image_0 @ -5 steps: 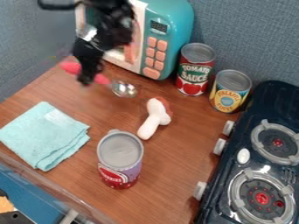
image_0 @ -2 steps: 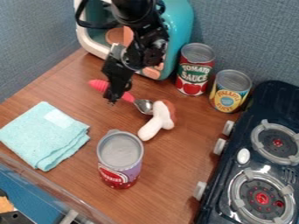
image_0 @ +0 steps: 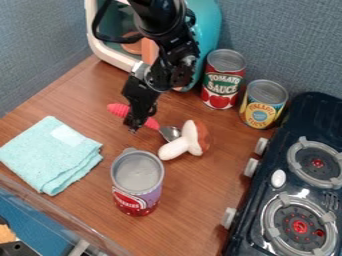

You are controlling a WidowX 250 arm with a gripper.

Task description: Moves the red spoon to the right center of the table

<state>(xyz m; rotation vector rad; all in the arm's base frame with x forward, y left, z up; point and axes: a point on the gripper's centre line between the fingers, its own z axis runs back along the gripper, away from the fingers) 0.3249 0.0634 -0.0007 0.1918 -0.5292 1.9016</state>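
One black arm enters from the top edge of the view, bends at a bulky wrist, then slopes down and to the left. Gripper points down at the table, tip low over the wood-grain surface. State: grasping the spoon by its handle, which crosses between the fingers and shows on both sides.

Spoon: red handle, ribbed at the end, extending up and left of the gripper; shiny metal bowl down and right of it, right by the toy mushroom. Contact there cannot be told. Mushroom: smooth, rounded, pale stem, reddish-brown cap.

Below the gripper: upright can, cylindrical, grey top, purple and red side. Left and lower: folded cloth, light turquoise, soft, layered at its edge. Right and higher: red tomato can, beside a yellow-labelled can, both upright. Behind the arm: toy microwave, teal shell with rounded corners, pale front frame. Far right of the gripper: dark toy stove, glossy, two ringed burners, pale knobs.
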